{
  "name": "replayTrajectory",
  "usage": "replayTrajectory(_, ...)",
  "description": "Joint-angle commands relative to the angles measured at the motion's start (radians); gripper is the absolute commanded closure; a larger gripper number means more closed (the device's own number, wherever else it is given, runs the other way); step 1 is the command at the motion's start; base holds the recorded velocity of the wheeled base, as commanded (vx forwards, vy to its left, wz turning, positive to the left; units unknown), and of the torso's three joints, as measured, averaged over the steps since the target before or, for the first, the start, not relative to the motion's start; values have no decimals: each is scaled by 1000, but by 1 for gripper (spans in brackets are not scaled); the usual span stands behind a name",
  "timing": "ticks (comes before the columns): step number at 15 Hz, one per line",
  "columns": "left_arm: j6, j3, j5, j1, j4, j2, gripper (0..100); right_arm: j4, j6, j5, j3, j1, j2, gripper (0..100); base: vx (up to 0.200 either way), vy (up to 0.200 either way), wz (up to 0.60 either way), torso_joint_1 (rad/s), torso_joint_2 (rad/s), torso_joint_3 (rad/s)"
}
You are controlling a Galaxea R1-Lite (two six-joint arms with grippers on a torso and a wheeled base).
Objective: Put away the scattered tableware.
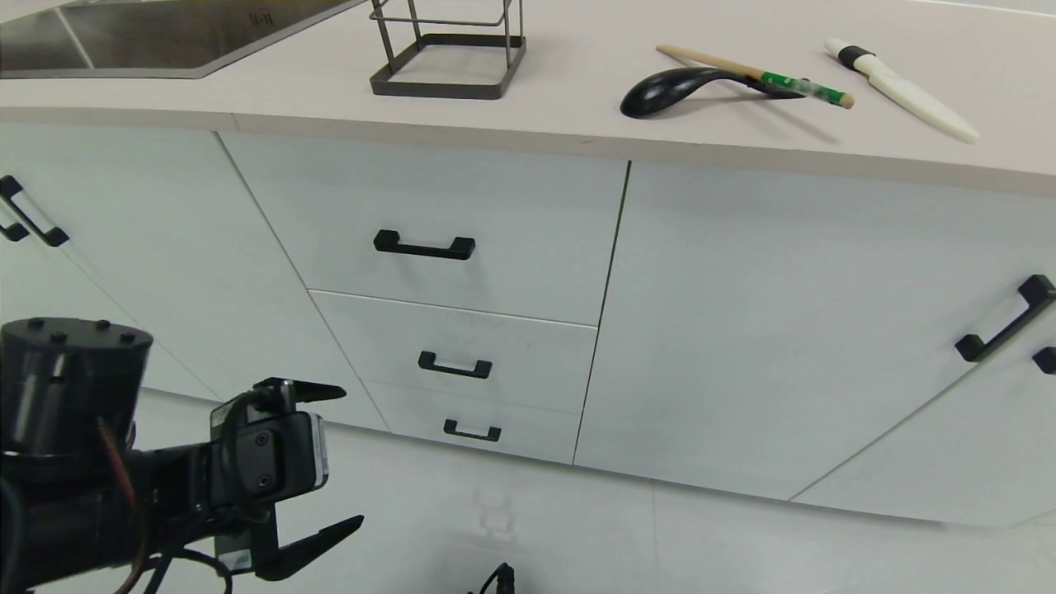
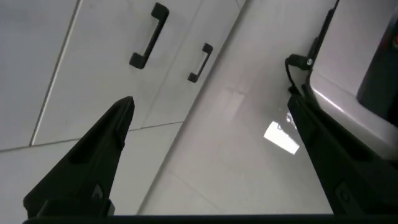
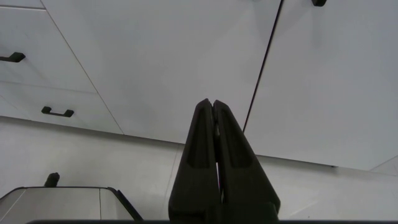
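Observation:
On the countertop (image 1: 577,115) at the right lie a black spoon (image 1: 672,89), a wooden chopstick with a green wrapper (image 1: 763,77) resting across the spoon's handle, and a white knife with a black band (image 1: 903,89). A dark wire rack (image 1: 450,58) stands empty left of them. My left gripper (image 1: 352,455) hangs low in front of the cabinets, far below the counter, open with nothing between its fingers; the left wrist view shows it (image 2: 210,106) facing the drawer handles and floor. My right gripper (image 3: 213,109) is shut on nothing, facing the white cabinet doors.
A steel sink (image 1: 124,37) is set into the counter at the far left. Below the counter sit three stacked drawers with black handles (image 1: 424,245) and white cabinet doors (image 1: 784,330) on both sides. Pale floor lies beneath.

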Motion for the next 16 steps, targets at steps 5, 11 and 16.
replayTrajectory(5, 67, -108, -28, -127, 1, 204, 0, 1, 0, 0, 0, 0, 2, 100, 0, 0, 0, 0, 0, 0)
replayTrajectory(11, 65, -65, -17, -127, -40, 271, 0, -1, 0, 0, 0, 0, 2, 100, 0, 0, 0, 0, 0, 0)
replayTrajectory(16, 65, -52, -5, -116, -67, 290, 0, -1, 0, 0, 0, 0, 2, 100, 0, 0, 0, 0, 0, 0)
